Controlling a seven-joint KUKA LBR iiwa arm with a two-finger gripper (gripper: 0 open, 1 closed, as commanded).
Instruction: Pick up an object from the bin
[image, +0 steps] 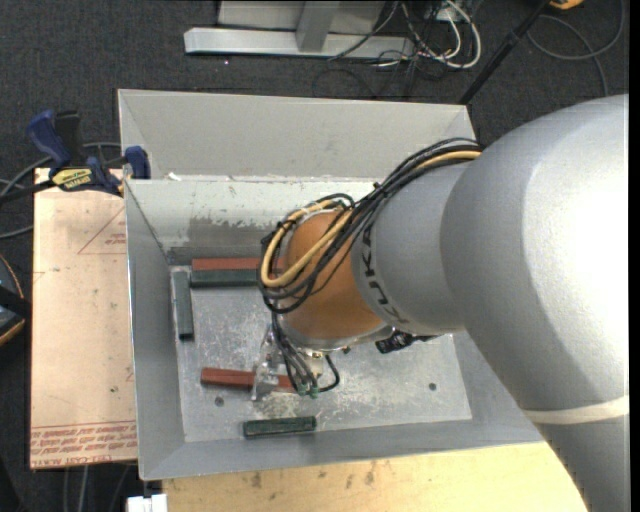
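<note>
- The red bar (226, 379) lies flat on the floor of the bin (154, 350), in its lower-left part. Its long axis runs nearly left to right across the camera view, and its right end dips slightly toward the near wall.
- The pincer (266, 384) is down at the floor over the right-hand part of that bar. The bar's free length stretches away to the left of it, and its right end is hidden under the tool.
- Whether the pincer is open, closed or gripping the bar cannot be told, because the wrist and its wiring hide the contact.
- My judgement is that a grasp here turns on closing across the bar's short width, that is, near wall to far wall, and not along its length.
- A dark green bar (280, 426) lies just below, near and roughly parallel, by the near wall.
- Well apart to the upper left, a grey bar (183, 305) stands lengthwise along the left wall. A reddish-brown bar (224, 265) and another dark green bar (222, 281) lie side by side there.
- The arm's orange cover (320, 290) and looped cables (300, 245) hang above the middle of the bin.
</note>
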